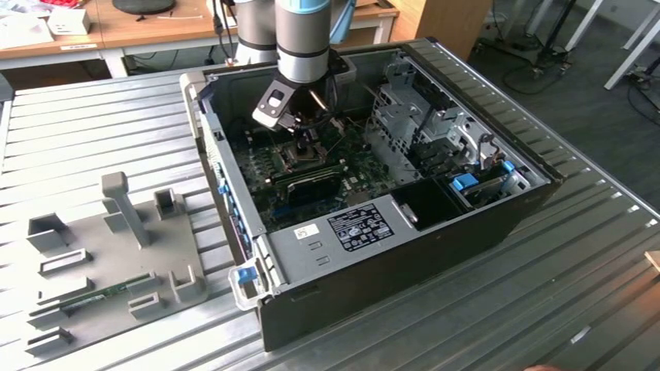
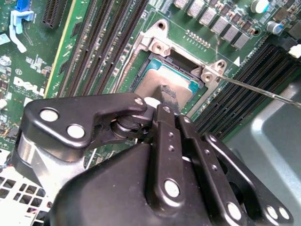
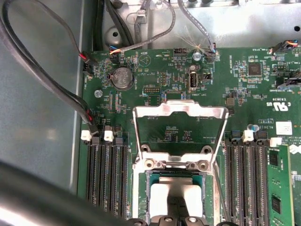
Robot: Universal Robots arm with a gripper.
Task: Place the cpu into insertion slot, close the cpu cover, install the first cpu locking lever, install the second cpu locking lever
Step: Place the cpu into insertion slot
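The cpu [image 2: 149, 81] lies flat in the insertion slot [image 2: 157, 45] on the green board; it also shows in the first wrist view as the cpu [image 3: 162, 195] inside the slot's silver rim [image 3: 139, 188]. My gripper [image 2: 167, 97] is shut, its tips together on the middle of the chip's top. In the exterior view the gripper [image 1: 306, 147] hangs inside the open computer case over the socket. The cpu cover [image 3: 178, 109] stands open, swung up behind the slot. A thin locking lever [image 2: 254, 87] sticks out free beside the slot.
Long black memory slots [image 3: 106, 174] flank the socket on both sides, one holding a module [image 3: 277, 188]. Black cables [image 3: 56, 89] run along the case wall. A metal drive cage [image 1: 413, 116] fills the case's far side. A grey fixture plate [image 1: 113, 255] lies on the exterior view's left.
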